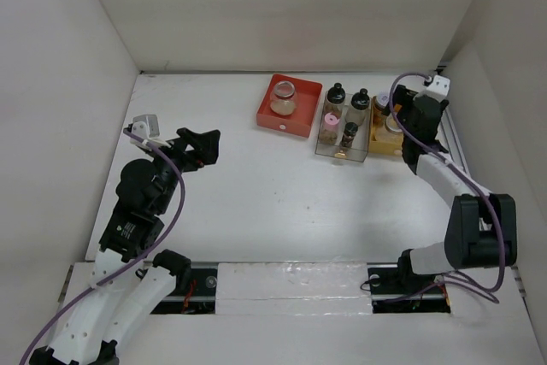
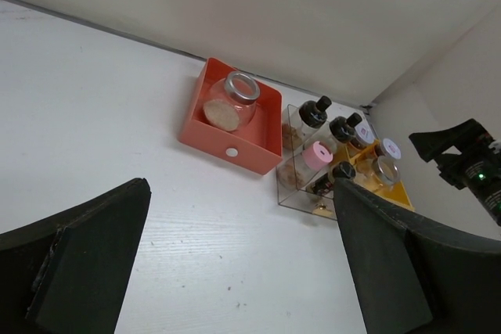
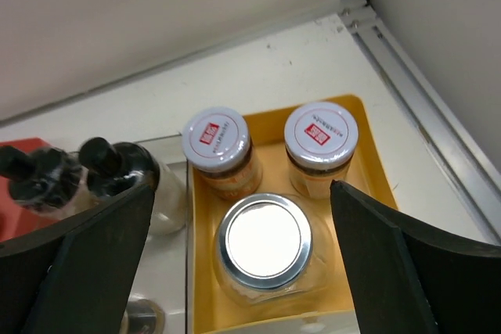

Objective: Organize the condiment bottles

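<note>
A squat glass jar (image 1: 284, 97) stands in the red tray (image 1: 267, 114). Two black-capped bottles (image 1: 336, 96), a pink-capped jar (image 1: 328, 123) and a small dark-capped shaker (image 1: 349, 134) stand in the clear tray (image 1: 342, 152). In the yellow tray (image 3: 377, 187) stand two white-capped jars (image 3: 215, 137) and a squat jar with a silvery lid (image 3: 264, 240). My right gripper (image 3: 243, 260) is open above that squat jar, one finger on each side, apart from it. My left gripper (image 1: 205, 144) is open and empty over bare table at the left; the trays show far ahead in its wrist view.
The three trays stand side by side at the back right, close to the back wall. White walls enclose the table on the left, back and right. A metal rail (image 3: 423, 91) runs along the right wall beside the yellow tray.
</note>
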Action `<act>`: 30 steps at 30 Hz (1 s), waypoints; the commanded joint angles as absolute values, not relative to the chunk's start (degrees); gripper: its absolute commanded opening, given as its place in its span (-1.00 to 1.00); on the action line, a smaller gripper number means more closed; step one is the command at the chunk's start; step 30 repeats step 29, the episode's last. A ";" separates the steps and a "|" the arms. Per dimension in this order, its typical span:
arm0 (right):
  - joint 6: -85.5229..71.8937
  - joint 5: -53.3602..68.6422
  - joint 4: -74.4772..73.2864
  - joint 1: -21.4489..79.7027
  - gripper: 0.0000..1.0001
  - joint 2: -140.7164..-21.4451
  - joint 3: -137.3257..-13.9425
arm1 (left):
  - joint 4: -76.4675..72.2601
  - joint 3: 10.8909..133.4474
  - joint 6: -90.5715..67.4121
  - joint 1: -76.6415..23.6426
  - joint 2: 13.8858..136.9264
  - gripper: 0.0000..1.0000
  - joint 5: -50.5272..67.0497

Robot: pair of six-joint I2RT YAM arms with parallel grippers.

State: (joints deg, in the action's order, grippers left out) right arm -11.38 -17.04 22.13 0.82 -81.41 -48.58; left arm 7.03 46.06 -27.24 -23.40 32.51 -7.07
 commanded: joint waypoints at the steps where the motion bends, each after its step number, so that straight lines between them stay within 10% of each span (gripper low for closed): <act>1: -9.76 -14.60 22.85 1.05 0.99 -76.65 -48.78 | 4.31 45.70 -26.54 -23.12 32.61 1.00 -5.89; 18: 5.36 21.24 14.60 28.62 0.99 -62.40 -46.68 | 4.22 46.32 -24.96 -23.12 31.99 1.00 -5.10; 30: 9.84 20.58 12.13 35.95 0.99 -61.27 -44.64 | 2.90 46.32 -26.02 -23.12 32.52 1.00 -1.32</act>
